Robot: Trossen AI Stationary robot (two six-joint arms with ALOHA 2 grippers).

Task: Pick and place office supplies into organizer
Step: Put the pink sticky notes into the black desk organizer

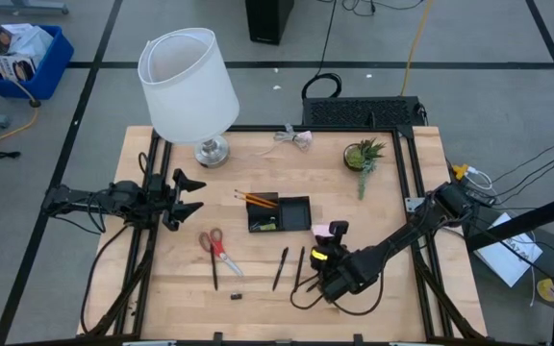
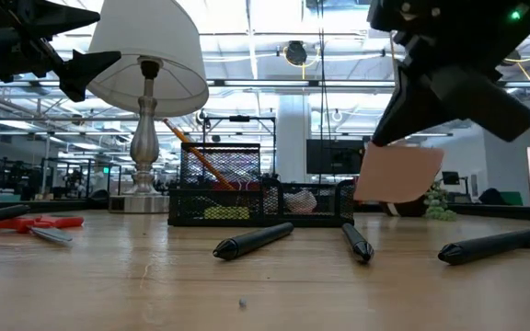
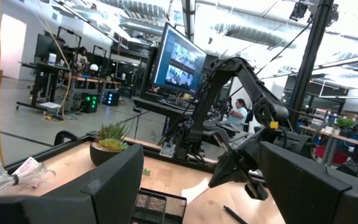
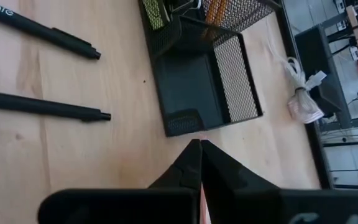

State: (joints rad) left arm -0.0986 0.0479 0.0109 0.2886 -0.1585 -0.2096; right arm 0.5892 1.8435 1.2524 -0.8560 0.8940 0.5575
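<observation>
The organizer (image 1: 296,213), a low black mesh tray, holds orange pencils (image 1: 256,199) in its left part. My right gripper (image 1: 327,234) hovers just right of it, shut on the pink sticky-note pad (image 2: 398,175). Black pens (image 1: 281,267) lie flat on the table near the front, and the red-handled scissors (image 1: 214,248) lie farther left. A tiny dark bit (image 1: 237,296) sits near the front edge. My left gripper (image 1: 186,195) waits open at the table's left edge, above the surface. My right gripper pinches the sticky-note pad by its upper edge (image 2: 403,149) between its two fingers. The fingers slant down from the table's right side. The pad hangs below them, tilted, lifted clear of the table. In the right wrist view only a thin pink line (image 4: 201,202) shows between the fingers.
A white-shaded lamp (image 1: 188,86) stands at the far left and a small potted plant (image 1: 364,154) at the far right. A bundled white cord (image 1: 296,137) lies by the far edge. Bare wood lies between the organizer and the front edge, around the pens.
</observation>
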